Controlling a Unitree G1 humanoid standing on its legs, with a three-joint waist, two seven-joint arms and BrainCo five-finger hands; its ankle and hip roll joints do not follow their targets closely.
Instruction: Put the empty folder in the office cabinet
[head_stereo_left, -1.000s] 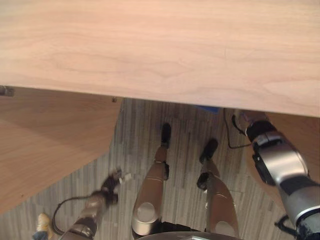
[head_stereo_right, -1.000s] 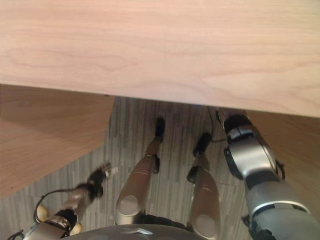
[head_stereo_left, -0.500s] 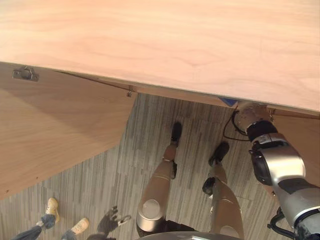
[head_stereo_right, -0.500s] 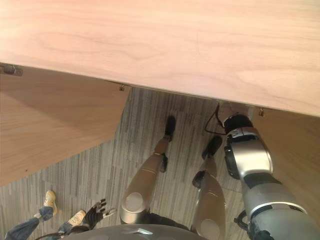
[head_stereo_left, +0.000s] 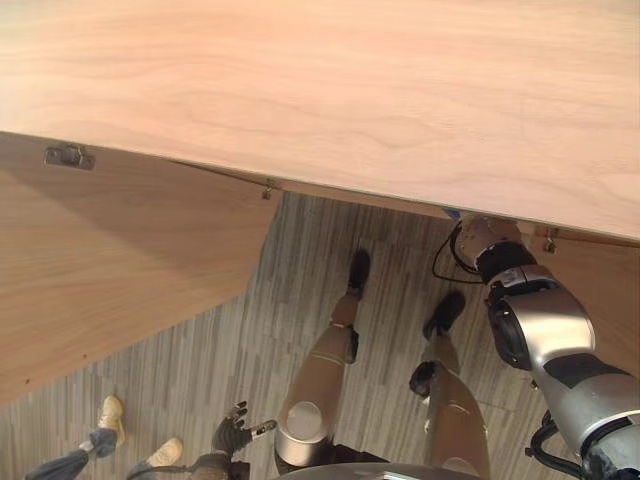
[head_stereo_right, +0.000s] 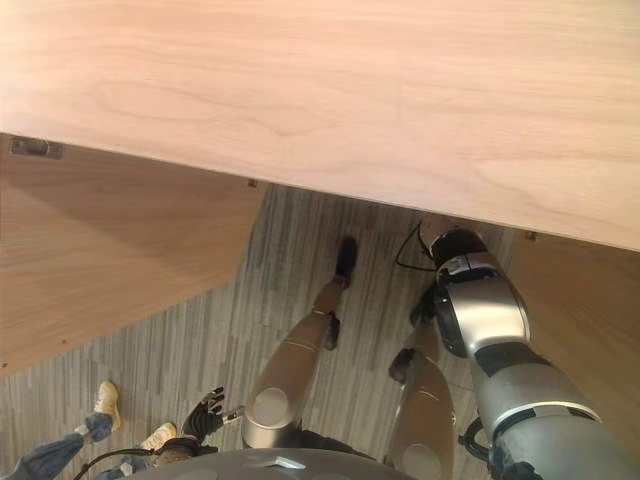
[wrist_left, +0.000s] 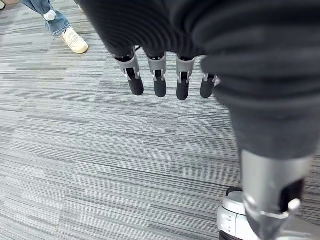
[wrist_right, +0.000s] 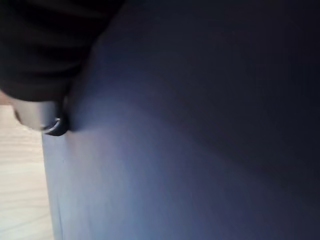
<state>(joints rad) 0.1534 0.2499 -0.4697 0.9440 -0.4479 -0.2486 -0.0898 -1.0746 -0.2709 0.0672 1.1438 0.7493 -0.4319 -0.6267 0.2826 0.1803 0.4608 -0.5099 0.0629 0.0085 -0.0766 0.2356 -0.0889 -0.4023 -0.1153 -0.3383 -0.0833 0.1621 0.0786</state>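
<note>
Below, at the far left of the eye views, a person's shoes (head_stereo_left: 110, 410) and jeans cuffs stand on the grey floor (head_stereo_left: 250, 330), cut off by the frame edge. Just beside them the left hand (head_stereo_right: 205, 412) hangs low over the floor, fingers (wrist_left: 158, 82) straight and slightly spread, holding nothing. An open cabinet door (head_stereo_left: 110, 270) swings out on the left, under the pale wooden cabinet top (head_stereo_left: 330, 90). On the right, the right arm reaches under the top's front edge, so the right hand is hidden there. In its wrist view a thumb tip (wrist_right: 52, 125) presses against the blue folder (wrist_right: 190, 150); whether the fingers grip it I cannot tell.
</note>
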